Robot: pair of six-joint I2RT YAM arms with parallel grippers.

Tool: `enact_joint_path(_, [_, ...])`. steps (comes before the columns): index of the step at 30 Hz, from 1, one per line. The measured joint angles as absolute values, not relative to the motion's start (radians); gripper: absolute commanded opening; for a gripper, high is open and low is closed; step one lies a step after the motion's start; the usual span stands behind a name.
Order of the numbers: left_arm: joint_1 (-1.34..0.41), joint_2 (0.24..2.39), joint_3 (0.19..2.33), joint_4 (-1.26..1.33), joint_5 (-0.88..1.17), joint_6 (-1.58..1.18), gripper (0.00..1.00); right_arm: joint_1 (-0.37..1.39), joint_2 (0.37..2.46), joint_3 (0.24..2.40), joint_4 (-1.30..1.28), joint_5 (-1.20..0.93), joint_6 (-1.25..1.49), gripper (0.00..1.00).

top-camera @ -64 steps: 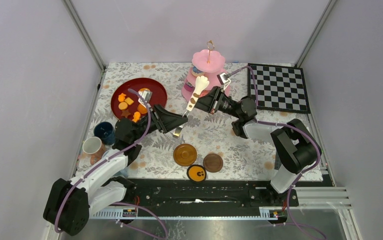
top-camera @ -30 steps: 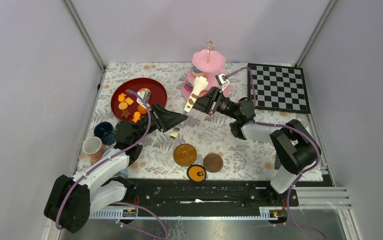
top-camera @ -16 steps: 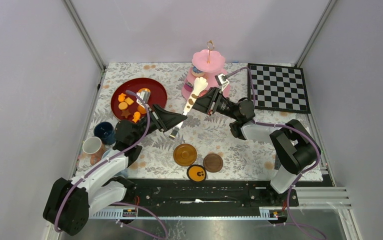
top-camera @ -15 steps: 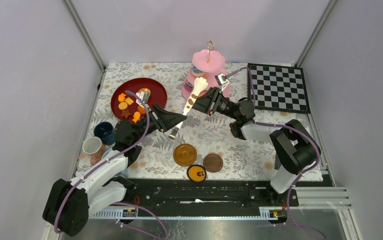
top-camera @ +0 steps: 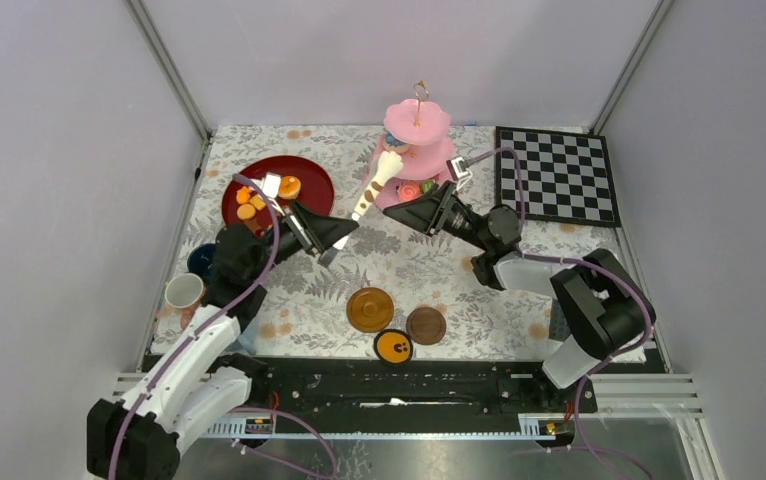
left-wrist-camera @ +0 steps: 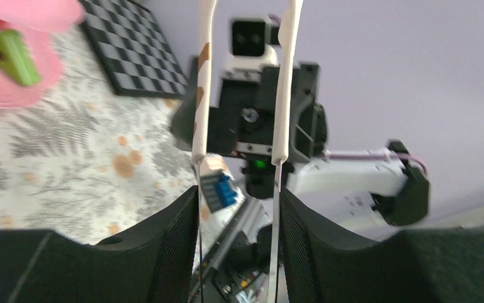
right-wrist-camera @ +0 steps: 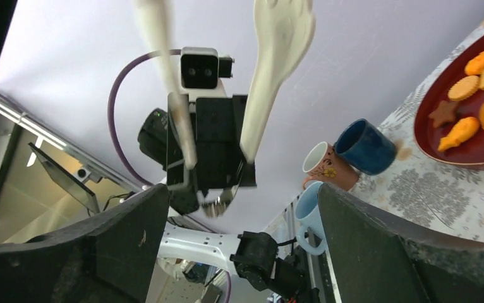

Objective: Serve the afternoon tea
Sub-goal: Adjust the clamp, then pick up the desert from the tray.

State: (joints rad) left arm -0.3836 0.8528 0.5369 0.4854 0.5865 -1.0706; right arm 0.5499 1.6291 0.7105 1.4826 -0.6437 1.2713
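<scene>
Left pincer (top-camera: 344,228) is clamped on the handle end of the cream tongs (top-camera: 369,190). The two blades stand apart with nothing between them, tips up by the pink cake stand (top-camera: 417,120). Right pincer (top-camera: 399,208) hangs released and empty just beside, facing the tongs.

Pastries (top-camera: 289,186) lie on the red plate (top-camera: 314,175) to the left, a few more on the stand's lowest tier. They look small, light and hard-shelled, probably slick. The tongs are springy, so a gentle squeeze across a flat biscuit's edges, or low around a rounded piece, seems wisest.

Cups (top-camera: 202,262) stand at the left edge, saucers (top-camera: 370,309) near the front.
</scene>
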Motion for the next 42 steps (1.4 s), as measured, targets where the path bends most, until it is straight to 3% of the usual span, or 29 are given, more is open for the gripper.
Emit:
enact_joint_path(9, [-0.173, 0.91, 0.876, -0.175, 0.54, -0.751, 0.47, 0.502, 1.545, 0.595, 1.369, -0.609, 1.11, 1.0])
enact_joint_path(16, [-0.077, 1.108, 1.134, -0.568, 0.353, -0.465, 0.47, 0.498, 1.687, 0.587, 1.376, -0.596, 1.002, 1.0])
enact_joint_path(21, [-0.04, 1.206, 1.15, -0.671, 0.211, -0.352, 0.45, 0.488, 1.825, 0.572, 1.399, -0.614, 0.982, 1.0])
enact_joint_path(26, [-0.019, 1.355, 1.186, -0.705, 0.117, -0.279, 0.43, 0.476, 1.837, 0.555, 1.419, -0.614, 0.964, 1.0])
enact_joint_path(34, [-0.006, 1.555, 1.319, -0.693, 0.047, -0.228, 0.42, 0.47, 1.83, 0.532, 1.424, -0.613, 0.932, 1.0])
enact_joint_path(42, [0.051, 1.602, 1.359, -0.653, 0.077, -0.237, 0.42, 0.461, 1.831, 0.532, 1.449, -0.614, 0.942, 1.0])
